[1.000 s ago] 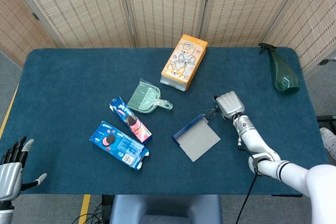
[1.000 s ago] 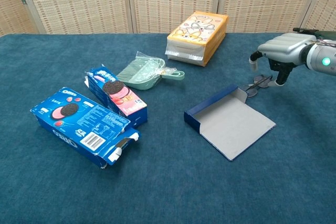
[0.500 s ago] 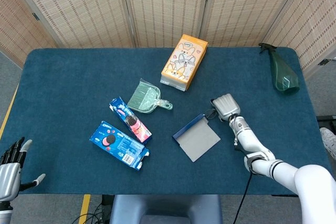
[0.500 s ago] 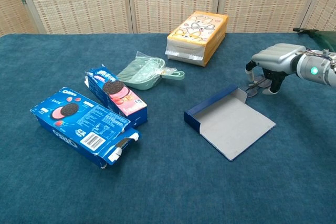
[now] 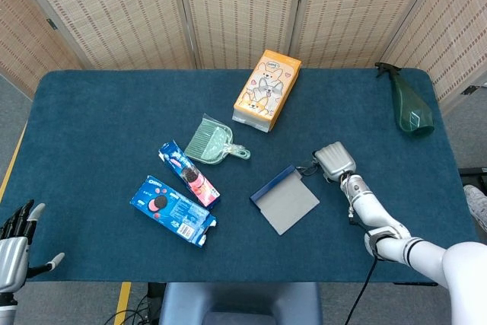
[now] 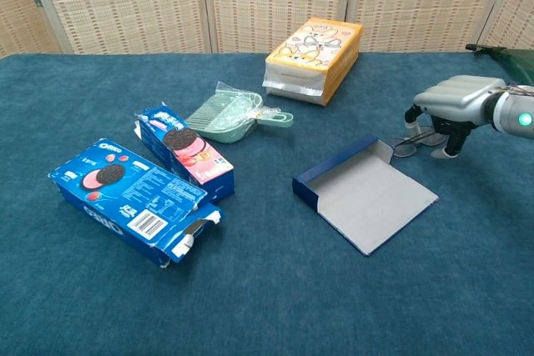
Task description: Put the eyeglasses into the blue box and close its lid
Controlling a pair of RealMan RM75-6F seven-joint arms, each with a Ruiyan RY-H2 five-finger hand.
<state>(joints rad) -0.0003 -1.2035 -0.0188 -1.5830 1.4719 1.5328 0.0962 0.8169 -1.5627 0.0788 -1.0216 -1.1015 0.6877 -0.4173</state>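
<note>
Just beyond the far corner of the open blue box [image 6: 367, 198], the eyeglasses [image 6: 410, 143] lie on the table [image 6: 275, 289]. They are covered by the right hand [image 6: 450, 104], fingertips curled down around them; a secure hold cannot be confirmed. Both lenses should be gripped before lifting.

A big table [image 5: 114, 104] with a dark blue, fuzzy cloth on top fills the middle of the room. Behind the table stand tall folding screens [image 5: 236, 5] made of light woven straw with pale frames. Beside the table, the floor [image 5: 9, 112] is grey, with a yellow line [image 5: 7, 176] on it.
</note>
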